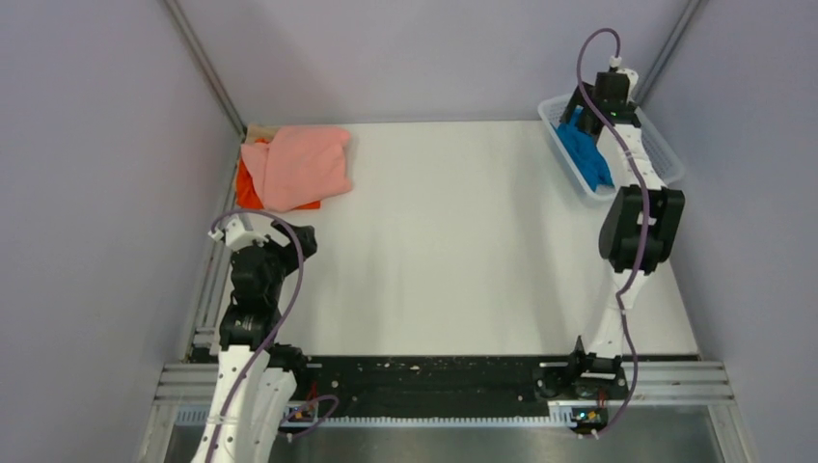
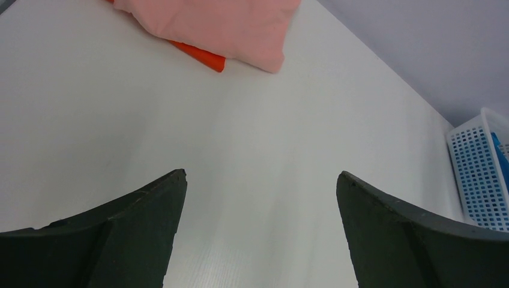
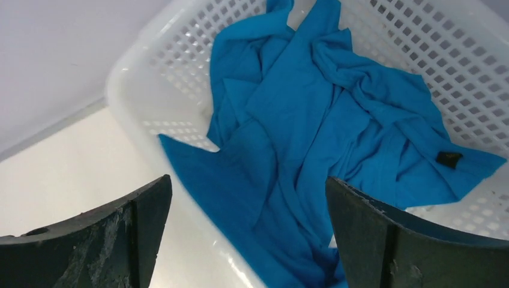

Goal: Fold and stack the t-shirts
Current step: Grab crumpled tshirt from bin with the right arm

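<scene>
Top view: we are seeing the salmon-pink t-shirt (image 1: 297,166) lying on the orange t-shirt (image 1: 247,188) at the upper left of the table (image 1: 463,241). The blue t-shirt (image 1: 586,152) is sitting crumpled in the white basket (image 1: 664,152) at upper right.

Left wrist: the left gripper (image 2: 261,173) is hanging released and empty over the table, with the pink-on-orange pile at frame top.

Right wrist: the right gripper (image 3: 248,178) is hovering released over the blue t-shirt in the basket, gripping nothing.
</scene>
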Robot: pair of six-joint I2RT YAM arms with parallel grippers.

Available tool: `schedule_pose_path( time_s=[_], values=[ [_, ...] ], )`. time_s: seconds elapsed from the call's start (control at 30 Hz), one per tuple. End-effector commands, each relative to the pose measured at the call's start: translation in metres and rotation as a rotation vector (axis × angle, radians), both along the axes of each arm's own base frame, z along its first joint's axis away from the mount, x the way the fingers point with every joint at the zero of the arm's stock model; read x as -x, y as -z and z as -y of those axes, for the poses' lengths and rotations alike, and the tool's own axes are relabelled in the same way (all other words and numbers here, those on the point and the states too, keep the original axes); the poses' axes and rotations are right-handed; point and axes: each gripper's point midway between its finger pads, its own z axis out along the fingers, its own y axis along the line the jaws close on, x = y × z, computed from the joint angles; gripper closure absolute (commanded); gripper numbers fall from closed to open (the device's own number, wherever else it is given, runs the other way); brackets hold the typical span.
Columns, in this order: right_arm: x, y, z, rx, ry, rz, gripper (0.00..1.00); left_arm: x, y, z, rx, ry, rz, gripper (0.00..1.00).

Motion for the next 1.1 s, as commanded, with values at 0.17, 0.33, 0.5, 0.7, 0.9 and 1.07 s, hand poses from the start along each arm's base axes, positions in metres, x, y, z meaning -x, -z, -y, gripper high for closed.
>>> schedule_pose_path(
  time_s=[0.17,0.33,0.5,0.7,0.9,1.07],
  values=[
    [-0.03,0.084,0.019,-0.027,0.008,-0.211,0.1,-0.005,-0.007,-0.008,-0.01,-0.045,0.027,0.01],
    [-0.026,0.131,0.01,-0.105,0.002,-0.277,0.12,-0.005,-0.005,-0.011,-0.012,-0.062,0.023,0.01],
    [-0.017,0.165,0.02,-0.129,0.072,-0.334,0.2,-0.005,-0.002,-0.012,-0.012,-0.068,0.007,0.01],
    [-0.008,0.187,0.031,-0.253,0.126,-0.347,0.6,-0.003,-0.001,-0.015,-0.011,-0.083,-0.002,0.01],
    [-0.017,0.119,0.026,-0.28,0.045,-0.194,1.0,-0.001,-0.001,-0.016,-0.008,-0.095,-0.009,0.01],
    [-0.012,-0.024,0.031,-0.188,0.012,0.071,1.0,0.0,-0.005,-0.013,-0.004,-0.077,0.003,0.01]
  ],
)
